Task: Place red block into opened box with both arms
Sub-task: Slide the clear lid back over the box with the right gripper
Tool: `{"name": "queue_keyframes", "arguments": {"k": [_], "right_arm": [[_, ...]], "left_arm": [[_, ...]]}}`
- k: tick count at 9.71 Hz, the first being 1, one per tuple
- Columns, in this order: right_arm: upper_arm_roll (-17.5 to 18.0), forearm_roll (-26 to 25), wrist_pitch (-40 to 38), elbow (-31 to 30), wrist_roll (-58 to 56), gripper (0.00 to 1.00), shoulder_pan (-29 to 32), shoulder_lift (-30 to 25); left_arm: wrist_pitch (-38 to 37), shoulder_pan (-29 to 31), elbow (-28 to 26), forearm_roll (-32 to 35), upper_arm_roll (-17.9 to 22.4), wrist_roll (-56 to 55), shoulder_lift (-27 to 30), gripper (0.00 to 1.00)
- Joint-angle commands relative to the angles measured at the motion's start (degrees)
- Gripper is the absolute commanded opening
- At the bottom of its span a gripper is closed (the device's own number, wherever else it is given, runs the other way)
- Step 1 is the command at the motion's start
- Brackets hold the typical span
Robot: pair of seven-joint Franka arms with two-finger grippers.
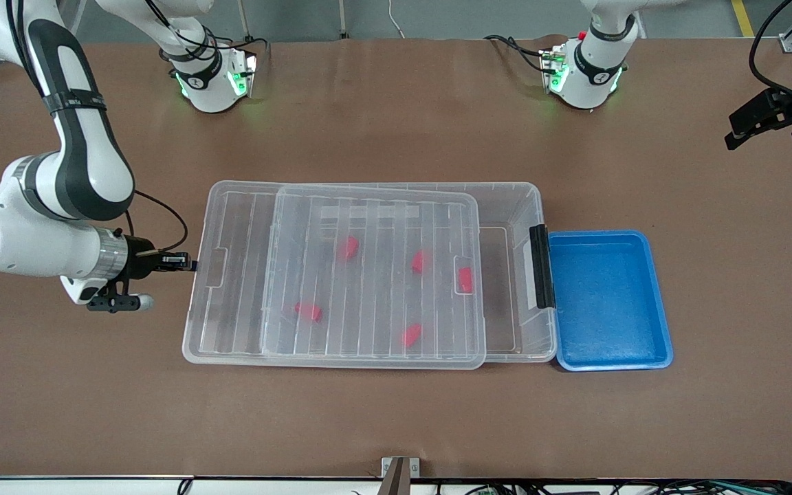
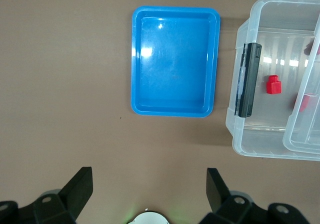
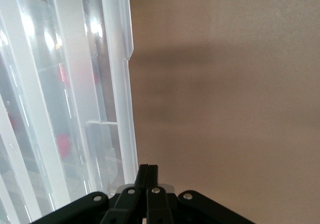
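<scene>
Clear box (image 1: 510, 206) sat mid-table, lid (image 1: 374, 275) slid askew, five red blocks (image 1: 465, 278) inside.
Right gripper (image 1: 188, 264), fingers pressed together, met the lid's end rim; left gripper (image 1: 746, 130) hung spread above the table's left-arm end, near the blue tray (image 1: 609, 302).

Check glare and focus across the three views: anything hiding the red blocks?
Front view: the ribbed lid over the box softens the red blocks, mild sheen only. Left wrist view: sharp, small highlights on the blue tray, one block crisp. Right wrist view: close plastic is bright with glare, reds are smears, and the shut right gripper casts soft shadows on the table.
</scene>
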State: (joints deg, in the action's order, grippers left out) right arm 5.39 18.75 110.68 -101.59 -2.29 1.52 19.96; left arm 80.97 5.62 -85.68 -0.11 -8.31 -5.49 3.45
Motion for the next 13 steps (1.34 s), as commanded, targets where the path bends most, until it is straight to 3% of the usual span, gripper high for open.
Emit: {"name": "queue_keyframes", "arguments": {"k": [1, 7, 9, 13], "right_arm": [[1.3, 1.0, 1.3, 0.7, 3.4, 0.0, -0.4, 1.1], [1.4, 1.2, 3.0, 2.3, 7.6, 0.0, -3.5, 3.2], [4.1, 1.2, 3.0, 3.9, 10.6, 0.0, -3.0, 4.3], [4.4, 0.4, 1.9, 5.4, 8.1, 0.0, -0.5, 4.7]], "left_arm": [[-0.6, 0.1, -1.7, -0.5, 0.1, -0.1, -1.3, 1.0], [-1.5, 0.1, -1.6, -0.5, 0.1, 0.0, -1.3, 1.0], [-1.5, 0.1, -1.5, -0.5, 0.1, 0.0, -1.3, 1.0], [-1.5, 0.1, -1.4, -0.5, 0.1, 0.6, -1.4, 1.0]]}}
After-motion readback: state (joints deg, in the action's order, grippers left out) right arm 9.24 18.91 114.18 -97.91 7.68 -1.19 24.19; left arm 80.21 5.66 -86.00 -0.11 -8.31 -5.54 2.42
